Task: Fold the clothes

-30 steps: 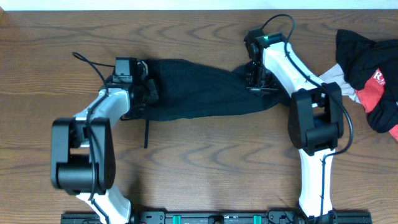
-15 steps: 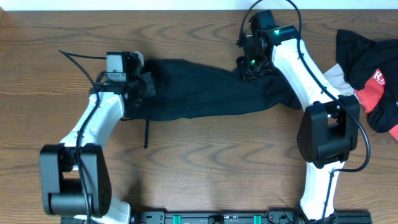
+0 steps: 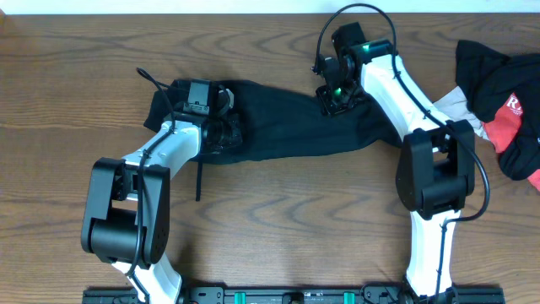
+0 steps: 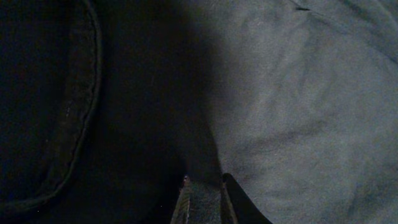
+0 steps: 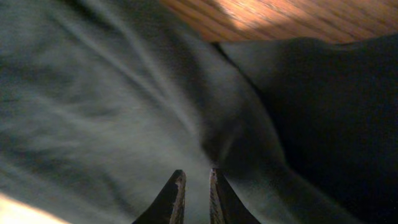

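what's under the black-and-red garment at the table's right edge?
A pale grey cloth pokes out from beneath the black-and-red garment on its left side, lying on the wooden table. How far the cloth runs underneath, and anything else there, is covered.

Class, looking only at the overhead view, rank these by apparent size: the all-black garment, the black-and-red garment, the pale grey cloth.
1. all-black garment
2. black-and-red garment, though the frame edge cuts it off
3. pale grey cloth, mostly hidden

Fig. 1. Bystander items on the wooden table (image 3: 278, 228).
1 black-and-red garment (image 3: 499, 78) with white lettering lies at the right edge, overlapping 1 pale grey cloth (image 3: 456, 102).
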Controlling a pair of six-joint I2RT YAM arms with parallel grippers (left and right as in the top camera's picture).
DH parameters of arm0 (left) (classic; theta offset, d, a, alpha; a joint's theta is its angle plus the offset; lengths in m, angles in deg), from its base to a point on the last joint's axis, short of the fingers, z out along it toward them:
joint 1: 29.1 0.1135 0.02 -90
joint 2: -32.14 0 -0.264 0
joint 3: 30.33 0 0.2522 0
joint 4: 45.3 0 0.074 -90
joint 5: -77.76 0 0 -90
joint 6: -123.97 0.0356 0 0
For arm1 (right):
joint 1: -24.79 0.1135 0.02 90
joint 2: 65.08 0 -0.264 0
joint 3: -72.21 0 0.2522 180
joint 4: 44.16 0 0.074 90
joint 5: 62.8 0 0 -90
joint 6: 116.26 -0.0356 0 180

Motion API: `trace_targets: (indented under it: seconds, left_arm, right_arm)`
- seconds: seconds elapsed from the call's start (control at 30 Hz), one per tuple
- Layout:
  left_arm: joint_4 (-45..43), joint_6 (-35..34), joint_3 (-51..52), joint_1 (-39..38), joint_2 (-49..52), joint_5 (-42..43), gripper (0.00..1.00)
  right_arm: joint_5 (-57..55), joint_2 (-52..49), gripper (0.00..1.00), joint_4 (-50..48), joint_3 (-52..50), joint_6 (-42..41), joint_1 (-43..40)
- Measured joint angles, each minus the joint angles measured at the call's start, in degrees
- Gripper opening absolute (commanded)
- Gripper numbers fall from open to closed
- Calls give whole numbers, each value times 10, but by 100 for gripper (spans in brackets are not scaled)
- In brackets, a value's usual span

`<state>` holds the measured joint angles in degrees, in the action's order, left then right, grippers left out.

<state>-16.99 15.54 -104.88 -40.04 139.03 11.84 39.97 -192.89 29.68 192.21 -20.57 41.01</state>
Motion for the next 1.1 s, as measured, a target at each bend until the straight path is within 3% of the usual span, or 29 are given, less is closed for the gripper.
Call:
trace_targets:
  seconds: [0.5,0.9,1.1]
  left_arm:
    - [20,-9,0,0,1,-9,19]
    - [32,-6,0,0,1,-29,19]
    - [32,1,0,-1,1,-36,19]
  right_arm:
    - [-52,-53,18,-33,0,4,-76]
    - [-299,-53,26,-91,5,-66,-113]
    - [-320,-53,31,-80,14,-78,-108]
